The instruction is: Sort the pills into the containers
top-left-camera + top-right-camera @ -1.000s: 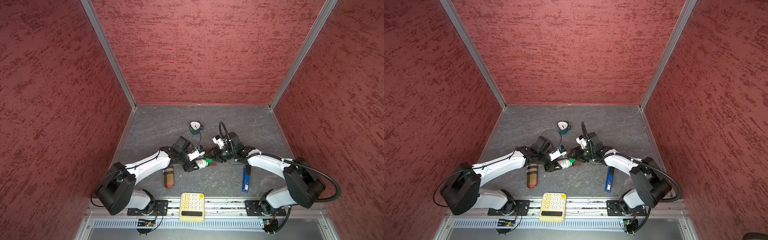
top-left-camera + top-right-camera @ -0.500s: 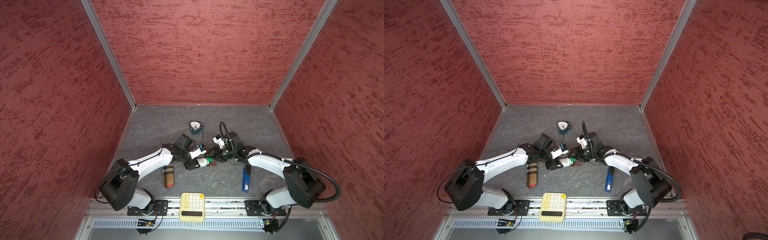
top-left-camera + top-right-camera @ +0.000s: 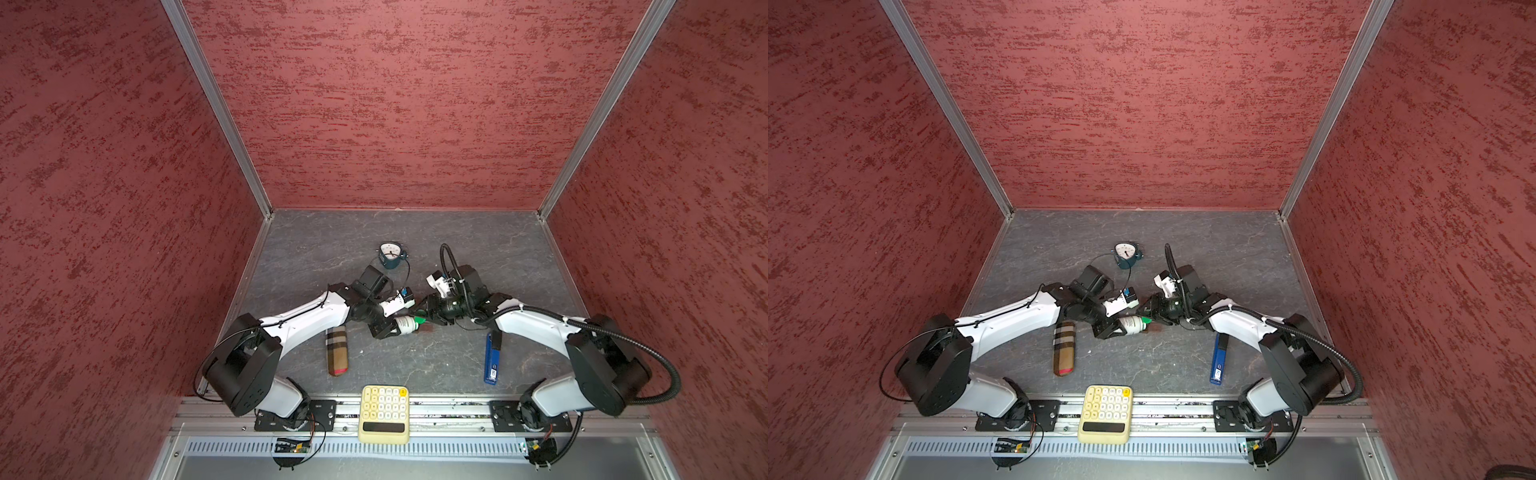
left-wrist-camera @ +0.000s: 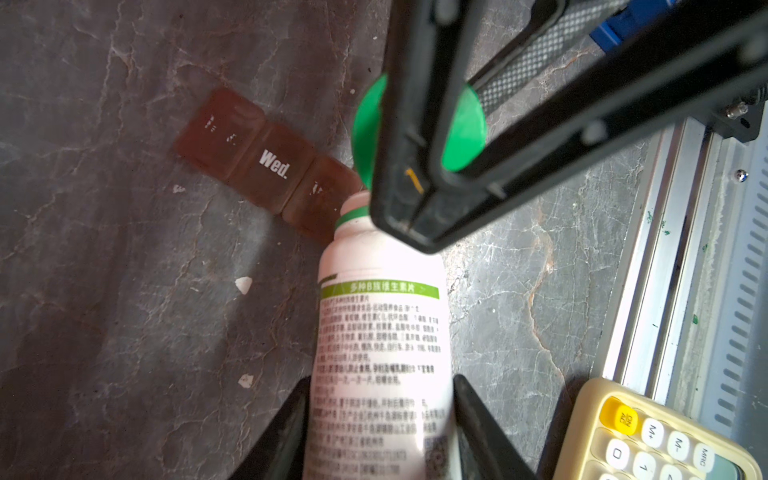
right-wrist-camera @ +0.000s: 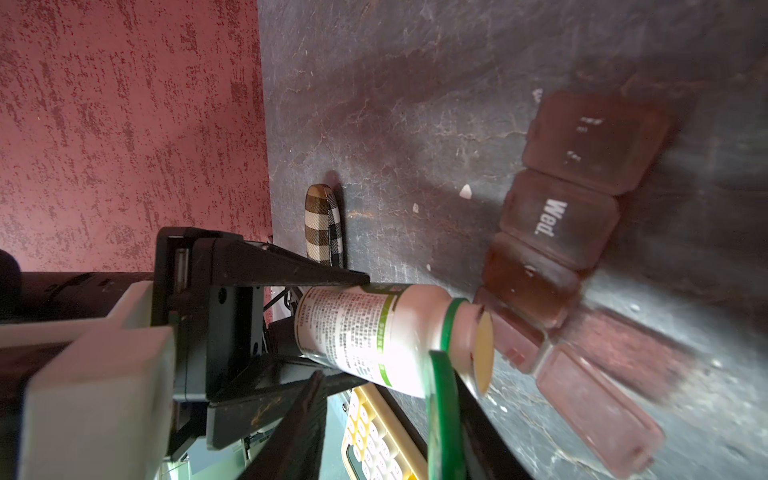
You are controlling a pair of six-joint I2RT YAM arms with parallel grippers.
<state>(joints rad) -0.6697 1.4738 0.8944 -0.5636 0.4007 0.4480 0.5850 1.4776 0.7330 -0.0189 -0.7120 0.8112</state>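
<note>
The left gripper [image 4: 380,419] is holding the white green-labelled plastic bottle [image 4: 380,332] level, mouth pointing at the crosswise dark brown pill-box strip [image 4: 266,166] just beside it, the right gripper [image 3: 428,313] pinching the round green cap [image 4: 463,124].

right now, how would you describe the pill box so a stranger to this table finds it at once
Go to the middle of the grey table, where a white bottle is held sideways. On the table by its uncapped mouth lies the pill box, a strip of square cells. Only it is see-through dark brown, with "Wed." in white on one lid.
</note>
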